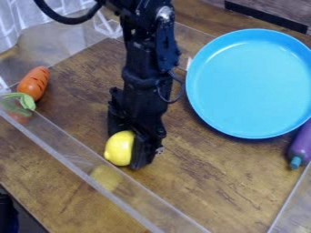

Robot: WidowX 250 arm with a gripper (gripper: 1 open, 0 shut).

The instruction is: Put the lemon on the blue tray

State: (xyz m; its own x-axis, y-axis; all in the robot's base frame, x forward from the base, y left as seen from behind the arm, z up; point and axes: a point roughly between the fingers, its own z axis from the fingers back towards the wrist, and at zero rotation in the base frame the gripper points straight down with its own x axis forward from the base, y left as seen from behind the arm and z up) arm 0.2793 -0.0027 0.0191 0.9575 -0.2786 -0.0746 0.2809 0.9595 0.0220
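Note:
The lemon (116, 149), small and bright yellow, lies on the wooden tabletop at the lower left of centre. My black gripper (131, 149) points straight down over it with a finger on each side, shut on the lemon. The right finger hides part of the fruit. The blue tray (252, 82), a large round sky-blue plate with nothing on it, sits at the upper right, well apart from the lemon and gripper.
An orange carrot (33, 83) with a green top lies at the left edge. A purple vegetable (300, 146) lies at the right edge below the tray. A clear plastic wall (73, 157) runs along the front-left edge, close to the lemon.

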